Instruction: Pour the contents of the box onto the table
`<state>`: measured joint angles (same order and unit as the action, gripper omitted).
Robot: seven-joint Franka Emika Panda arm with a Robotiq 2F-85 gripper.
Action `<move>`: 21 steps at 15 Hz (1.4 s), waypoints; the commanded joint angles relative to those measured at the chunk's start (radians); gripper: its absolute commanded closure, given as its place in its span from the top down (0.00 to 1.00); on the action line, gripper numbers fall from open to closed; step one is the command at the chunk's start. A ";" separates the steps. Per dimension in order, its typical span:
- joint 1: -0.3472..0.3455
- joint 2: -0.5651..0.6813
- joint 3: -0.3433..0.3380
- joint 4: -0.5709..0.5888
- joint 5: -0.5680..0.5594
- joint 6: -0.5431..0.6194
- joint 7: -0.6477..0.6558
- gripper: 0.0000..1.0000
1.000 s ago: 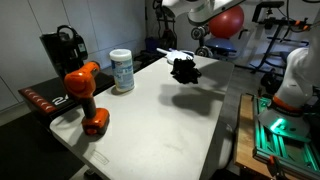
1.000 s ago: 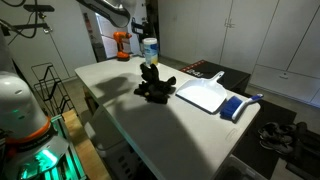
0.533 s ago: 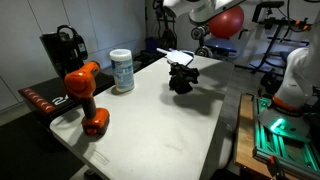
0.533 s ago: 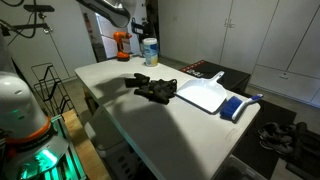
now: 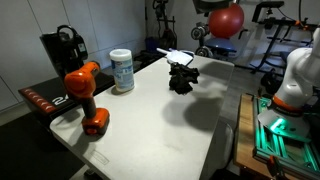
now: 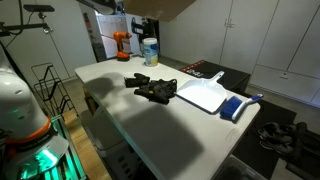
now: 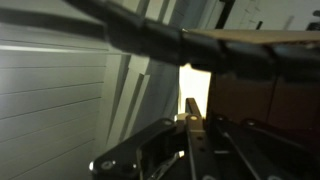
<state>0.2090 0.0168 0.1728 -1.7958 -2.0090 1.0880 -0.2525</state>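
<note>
A heap of black items (image 5: 182,77) lies on the white table (image 5: 150,120); it also shows in the other exterior view (image 6: 155,89). The brown cardboard box (image 6: 165,7) shows only as an edge at the top of an exterior view, high above the table. In the wrist view my gripper (image 7: 192,108) points up, with a thin finger pressed against the brown box wall (image 7: 255,95); it looks shut on that wall. The gripper is out of both exterior views.
An orange drill (image 5: 85,95), a wipes canister (image 5: 122,70) and a black machine (image 5: 62,50) stand at one end of the table. A white dustpan (image 6: 205,95) with a blue item (image 6: 232,107) lies beside the heap. A red ball (image 5: 225,18) hangs behind.
The black items fell and settled into a flat heap on the table. The arm with the box moved a little sideways and slightly down.
</note>
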 commanded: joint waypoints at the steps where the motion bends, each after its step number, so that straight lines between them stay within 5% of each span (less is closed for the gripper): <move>1: -0.009 -0.049 0.005 0.041 0.180 0.112 0.022 0.02; 7: -0.028 -0.072 -0.013 0.108 0.484 0.294 -0.014 0.02; 8: -0.026 -0.056 -0.002 0.093 0.408 0.236 0.008 0.05; 13: -0.030 -0.058 -0.005 0.108 0.466 0.270 0.006 0.01; 21: -0.044 -0.021 -0.026 0.280 0.904 0.329 0.022 0.01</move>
<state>0.1823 -0.0291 0.1592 -1.5958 -1.2317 1.3808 -0.2295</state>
